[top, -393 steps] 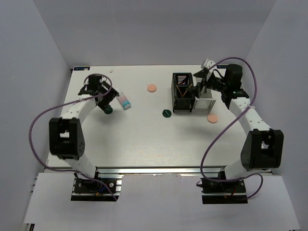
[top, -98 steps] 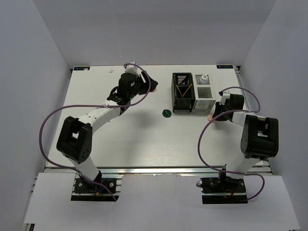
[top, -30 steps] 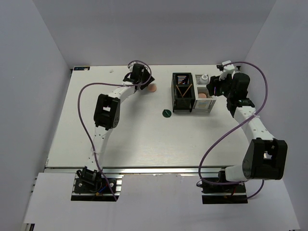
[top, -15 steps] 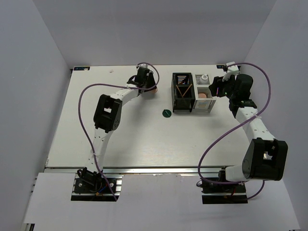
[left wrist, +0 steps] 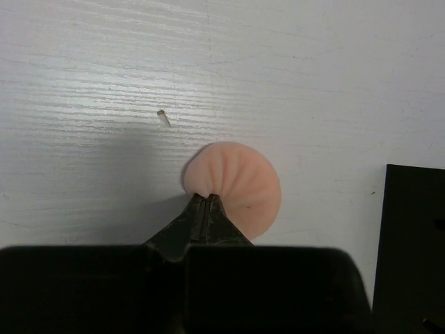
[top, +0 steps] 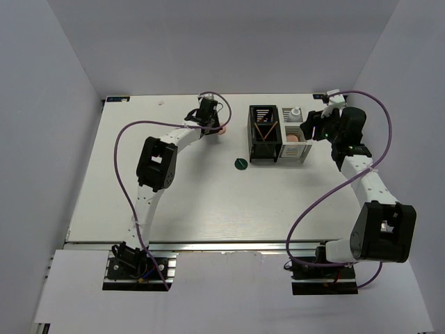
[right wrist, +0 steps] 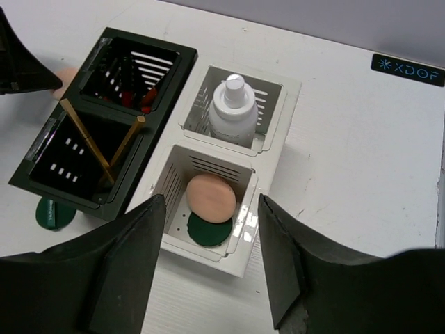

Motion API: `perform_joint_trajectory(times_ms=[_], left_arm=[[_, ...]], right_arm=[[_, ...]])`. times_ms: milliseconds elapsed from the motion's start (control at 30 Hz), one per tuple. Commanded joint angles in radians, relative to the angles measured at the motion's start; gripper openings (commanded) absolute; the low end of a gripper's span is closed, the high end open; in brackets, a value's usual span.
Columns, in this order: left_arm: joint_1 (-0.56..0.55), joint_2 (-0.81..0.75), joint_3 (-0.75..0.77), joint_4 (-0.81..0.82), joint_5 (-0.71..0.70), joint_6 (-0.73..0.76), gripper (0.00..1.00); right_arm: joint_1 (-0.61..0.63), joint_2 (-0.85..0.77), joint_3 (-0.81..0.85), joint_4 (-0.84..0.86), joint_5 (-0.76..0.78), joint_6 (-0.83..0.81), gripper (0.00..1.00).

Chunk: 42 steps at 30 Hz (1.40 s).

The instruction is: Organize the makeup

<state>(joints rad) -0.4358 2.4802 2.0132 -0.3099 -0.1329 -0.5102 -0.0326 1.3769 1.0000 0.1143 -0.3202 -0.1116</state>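
A peach-pink round puff (left wrist: 236, 182) (top: 222, 129) lies on the table left of the black organizer (top: 264, 133). My left gripper (left wrist: 206, 199) (top: 208, 120) is shut on its near edge, and the puff wrinkles around the pinch. My right gripper (right wrist: 211, 200) (top: 317, 128) hangs open above the white organizer (right wrist: 281, 174). Its near cell holds another puff (right wrist: 211, 197) on a dark-green disc (right wrist: 208, 229); the far cell holds a white bottle (right wrist: 233, 108). Tan sticks (right wrist: 87, 139) and dark-red pencils (right wrist: 132, 87) stand in the black organizer. A second green disc (top: 240, 164) lies on the table.
The black organizer's corner (left wrist: 414, 243) stands just right of the pinched puff. A tiny speck (left wrist: 163, 117) lies on the table beyond it. The back wall is close behind both organizers. The table edge runs to the right of the white organizer.
My left gripper has slid slightly right onto the puff and shut on its edge. My right gripper stays over the white organizer, jaws open.
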Motion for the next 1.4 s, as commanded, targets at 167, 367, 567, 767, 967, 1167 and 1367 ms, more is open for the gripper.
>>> perform_joint_trajectory(times_ms=[167,367,567,767,967,1167,1367], left_arm=[[-0.003,-0.335,-0.377,0.418,0.237,-0.063,0.0],[-0.018,-0.469,-0.538,0.784,0.519,-0.139,0.0],[-0.095,-0.449,-0.451,0.827,0.579,-0.093,0.0],[-0.188,-0.299,-0.216,0.648,0.596,-0.005,0.0],[-0.256,-0.178,-0.028,0.533,0.529,0.048,0.03],[-0.29,-0.07,0.114,0.464,0.454,0.071,0.1],[-0.317,0.016,0.242,0.411,0.415,0.084,0.24]], right_arm=[[-0.004,-0.096,-0.033,-0.051,-0.342,-0.207,0.76],[-0.006,-0.154,-0.107,0.088,-0.413,-0.087,0.0],[-0.013,-0.156,-0.103,0.146,-0.341,-0.017,0.0],[-0.026,-0.162,-0.104,0.154,-0.278,0.01,0.27],[-0.046,-0.18,-0.121,0.162,-0.272,0.047,0.31],[-0.064,-0.187,-0.13,0.176,-0.269,0.076,0.32],[-0.07,-0.185,-0.136,0.179,-0.272,0.082,0.33]])
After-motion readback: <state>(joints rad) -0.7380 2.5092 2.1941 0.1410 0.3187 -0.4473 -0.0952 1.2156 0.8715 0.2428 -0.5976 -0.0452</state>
